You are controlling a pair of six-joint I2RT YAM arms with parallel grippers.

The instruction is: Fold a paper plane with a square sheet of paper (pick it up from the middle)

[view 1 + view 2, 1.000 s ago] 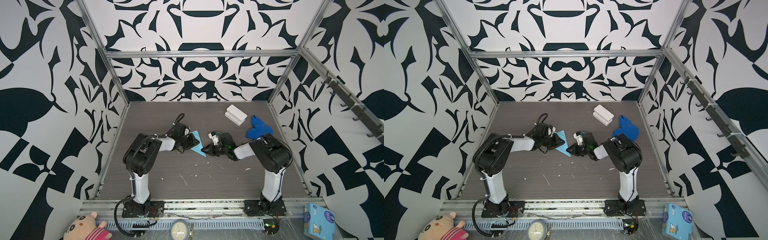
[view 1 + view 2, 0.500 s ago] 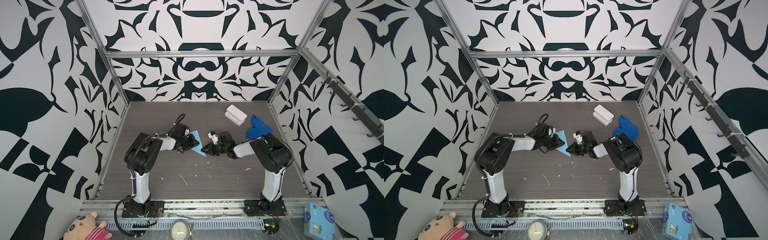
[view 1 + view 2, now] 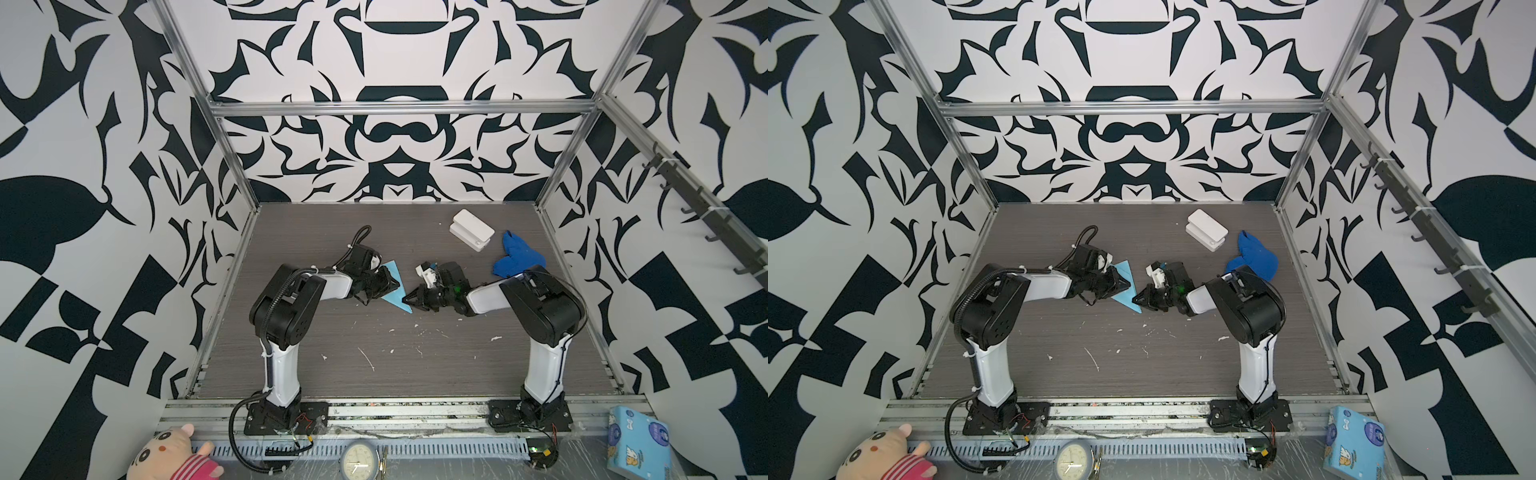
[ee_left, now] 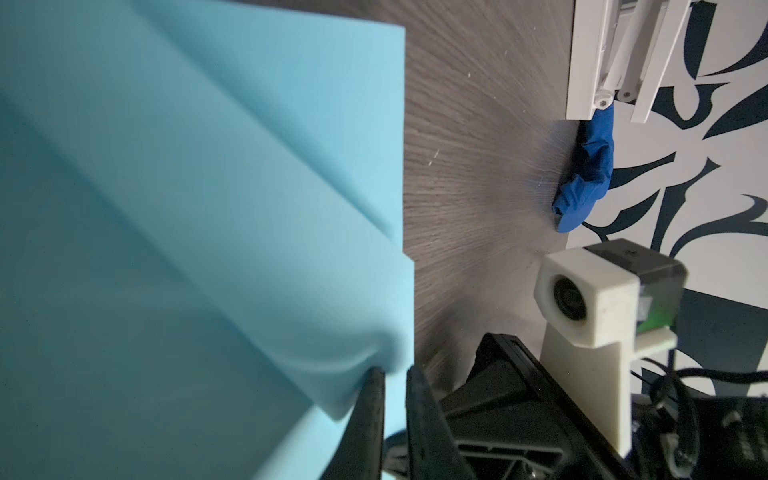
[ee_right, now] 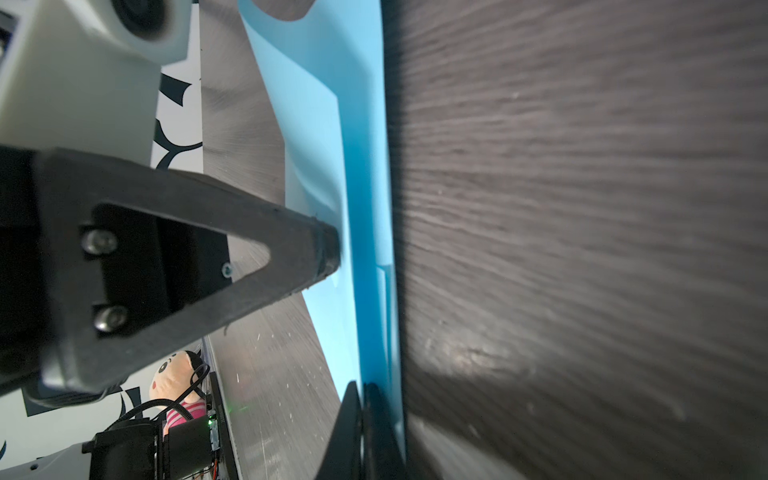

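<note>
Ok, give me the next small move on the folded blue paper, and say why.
Probably slide the left gripper along the fold to flatten it, while the right gripper holds the pointed end. The folded light-blue paper bulges at the left fingertip, so the crease looks unpressed; the right gripper appears shut on its tip.

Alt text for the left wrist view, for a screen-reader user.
Folded light-blue paper fills over half the frame, its layered edge pressed by the left end effector. Beyond it: grey wood-grain table, a crumpled royal-blue cloth by the patterned wall, and the right arm's white wrist camera.
</note>
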